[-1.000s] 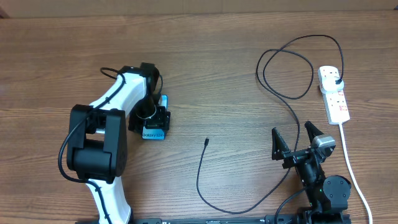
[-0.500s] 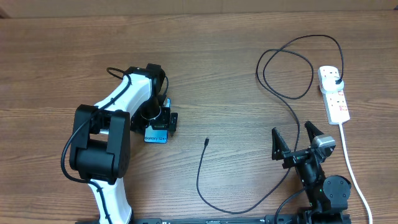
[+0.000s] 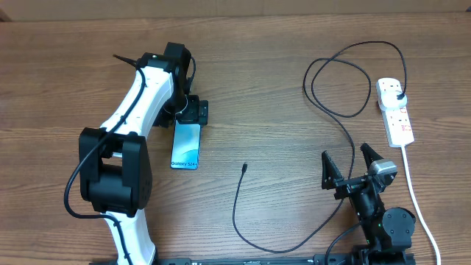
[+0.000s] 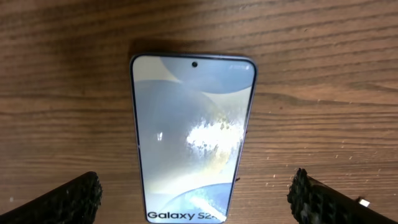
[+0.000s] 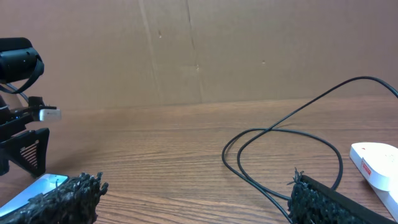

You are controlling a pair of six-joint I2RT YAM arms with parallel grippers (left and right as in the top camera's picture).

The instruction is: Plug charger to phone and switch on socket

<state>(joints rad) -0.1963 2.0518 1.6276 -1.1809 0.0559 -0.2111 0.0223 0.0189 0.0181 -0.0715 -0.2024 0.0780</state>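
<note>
The phone (image 3: 185,145) lies flat on the table (image 3: 280,73), screen up, ungripped — the left gripper (image 3: 193,112) spread wide over its top end; the right gripper (image 3: 352,165) gapes empty too, beside the charger (image 3: 243,169) cable.

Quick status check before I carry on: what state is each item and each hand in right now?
phone: flat on the table, screen up and lit, no cable in it.
charger: plug seated in the socket; connector tip loose on the table, right of the phone.
socket: charger plugged in; switch position too small to tell.
left hand: open, over the phone, holding nothing.
right hand: open, empty.
</note>
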